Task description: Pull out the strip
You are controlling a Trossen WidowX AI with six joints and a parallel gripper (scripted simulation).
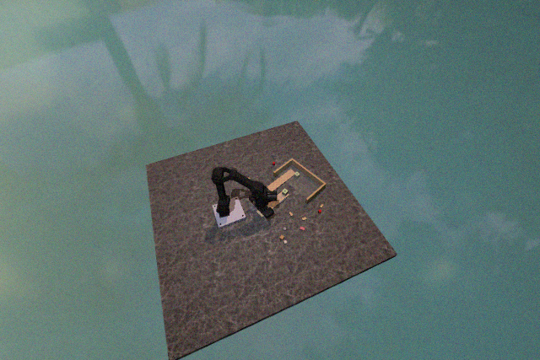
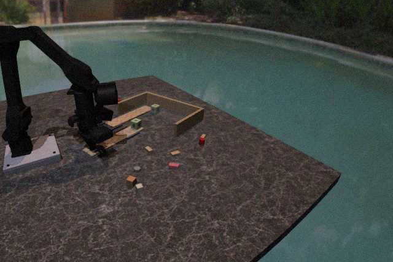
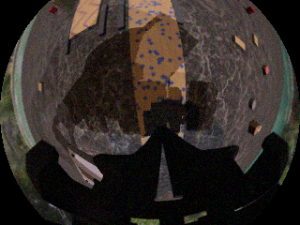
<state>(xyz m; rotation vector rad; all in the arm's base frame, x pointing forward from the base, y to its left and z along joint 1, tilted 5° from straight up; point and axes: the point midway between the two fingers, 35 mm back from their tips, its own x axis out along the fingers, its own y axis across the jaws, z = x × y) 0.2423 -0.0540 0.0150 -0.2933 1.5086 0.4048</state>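
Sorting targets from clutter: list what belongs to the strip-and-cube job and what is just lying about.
Job: gripper, blue-dotted strip, green cube on it.
Lying about: zigzag strip, second green cube, wooden fence, scattered small blocks.

Counter [image 2: 196, 215]: dark stone look, marbled with pale veins, matt, thin dark edge. Three-sided fence [image 2: 187, 119]: wood look, tan, matt. Zigzag strip [image 2: 128, 115]: tan, purplish zigzag lines, matt. Speckled strip [image 3: 157, 44]: tan, flat like card or thin wood, blue dots, matt. Labelled cube [image 2: 136, 123]: pale green, smooth, dark mark on faces. Arm [image 2: 63, 62] and claw [image 2: 101, 150]: black, plastic-like, dull sheen. Base plate [image 2: 38, 154]: light grey, metal look, smooth. Small scattered blocks [image 2: 174, 165]: red, tan, matt.
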